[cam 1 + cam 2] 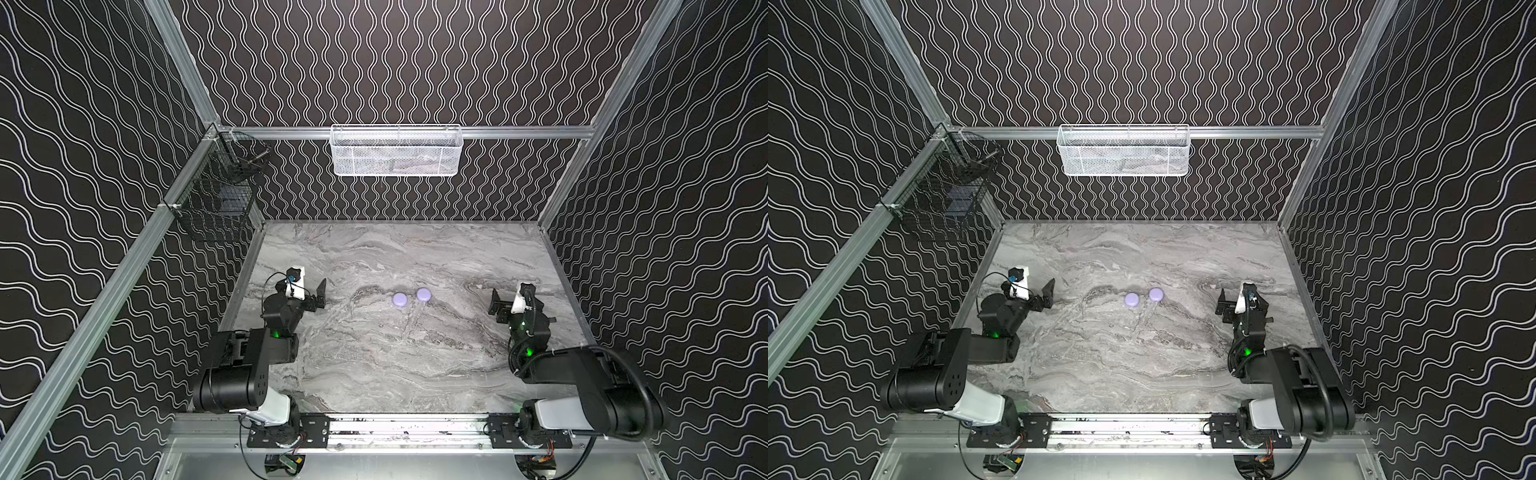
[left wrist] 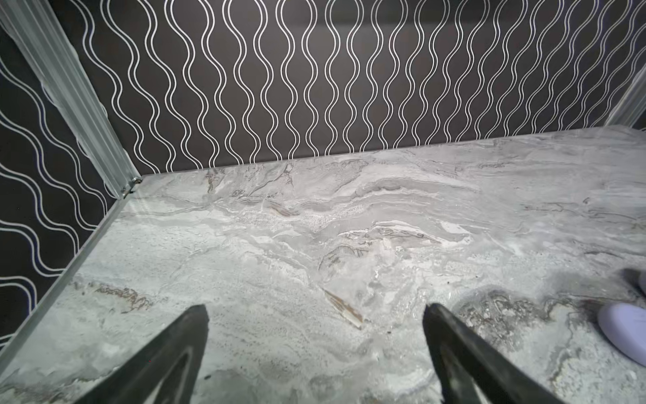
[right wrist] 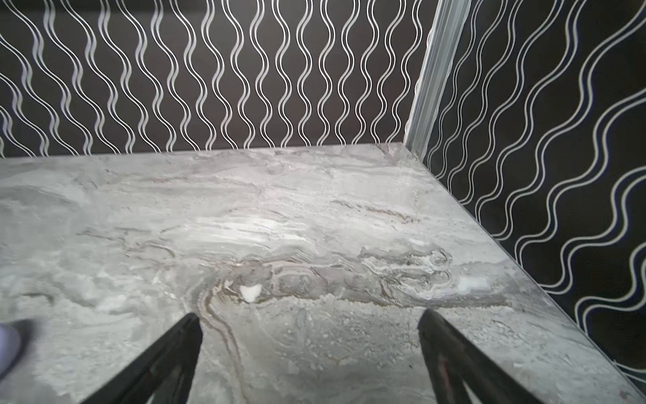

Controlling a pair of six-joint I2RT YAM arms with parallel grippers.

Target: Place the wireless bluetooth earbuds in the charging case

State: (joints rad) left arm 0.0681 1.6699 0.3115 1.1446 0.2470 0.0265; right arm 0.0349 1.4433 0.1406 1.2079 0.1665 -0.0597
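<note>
Two round lavender charging cases, one and its neighbour, lie side by side mid-table with lids down. The earbuds are out of view. My left gripper hovers over the table's left, well left of the cases, open and empty. The left wrist view shows its wide-spread jaws over bare marble, with a case off to one side. My right gripper sits at the right, also open and empty. A sliver of a case shows at that view's edge.
A white mesh basket hangs on the back wall and a black wire basket on the left wall. The marble table is boxed in by patterned walls and aluminium posts, with the arms' mounting rail along the front.
</note>
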